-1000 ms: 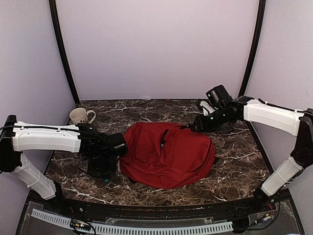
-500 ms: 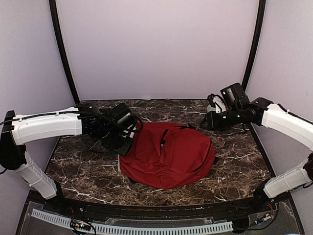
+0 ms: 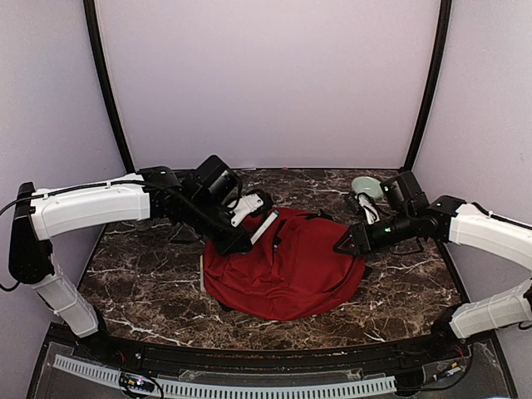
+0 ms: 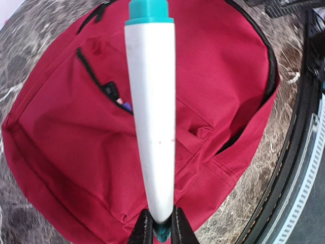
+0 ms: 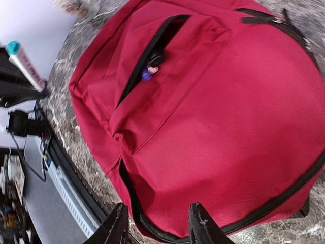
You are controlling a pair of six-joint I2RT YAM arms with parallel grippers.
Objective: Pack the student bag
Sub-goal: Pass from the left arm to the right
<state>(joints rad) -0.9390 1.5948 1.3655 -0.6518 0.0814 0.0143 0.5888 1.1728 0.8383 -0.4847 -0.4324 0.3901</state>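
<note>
The student bag (image 3: 287,266) is a big red backpack lying flat in the middle of the marble table. Its front pocket (image 4: 101,84) is unzipped, and pen tips (image 5: 148,72) show in the slit. My left gripper (image 3: 249,240) hovers over the bag's upper left, shut on the tail of a white marker (image 4: 151,112) with a teal cap (image 4: 149,11). My right gripper (image 5: 158,230) stands open just above the bag's right edge, by the black main zipper (image 5: 284,195). Nothing is between its fingers (image 5: 201,223).
A pale green bowl (image 3: 365,184) sits at the back right behind the right arm. A thin white strip (image 3: 201,273) lies along the bag's left side. Black frame posts (image 3: 108,91) rise at both back corners, and a cable rail (image 3: 224,386) runs along the near edge.
The left arm swung from the table's left side up and across, carrying the marker over the bag. The right gripper came down from the back right to the bag's right edge, its jaws slightly wider.
</note>
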